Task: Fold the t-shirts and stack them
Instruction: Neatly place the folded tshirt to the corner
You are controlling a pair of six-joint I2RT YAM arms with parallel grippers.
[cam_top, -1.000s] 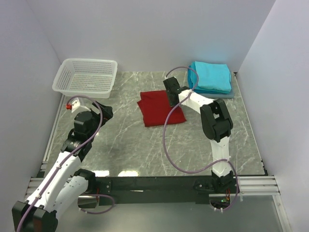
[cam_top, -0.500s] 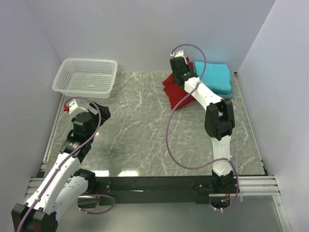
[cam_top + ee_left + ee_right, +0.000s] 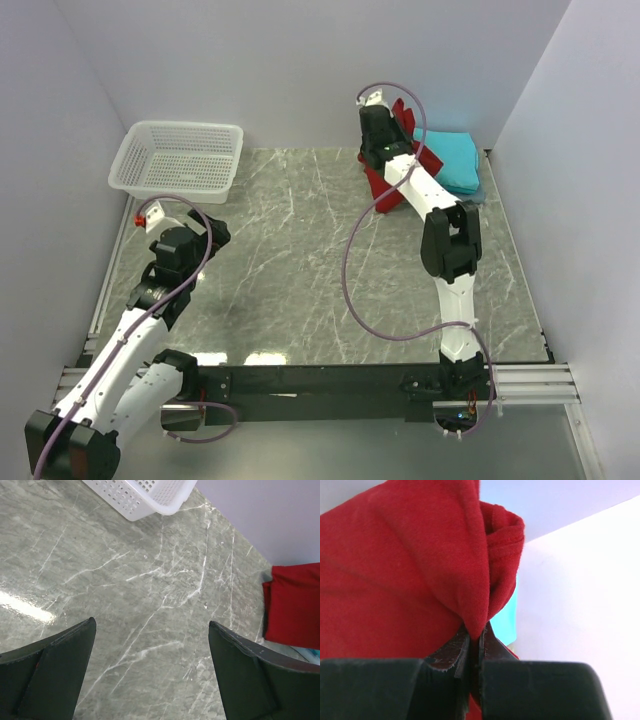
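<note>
The right gripper (image 3: 475,639), pressed together on a bunched fold of the red t-shirt (image 3: 395,570), holds it up just beside the turquoise t-shirts (image 3: 455,160), where so small a pinch could let it unfold or slip and land askew.

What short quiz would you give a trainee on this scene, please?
1. True or false: the right hand is shut on the red shirt.
2. What does the left hand hold? A) the red shirt B) a turquoise shirt C) nothing
3. Fill the gap: the turquoise stack lies at the far ____ corner of the table.

Key: 1 true; 2 C; 3 right.
</note>
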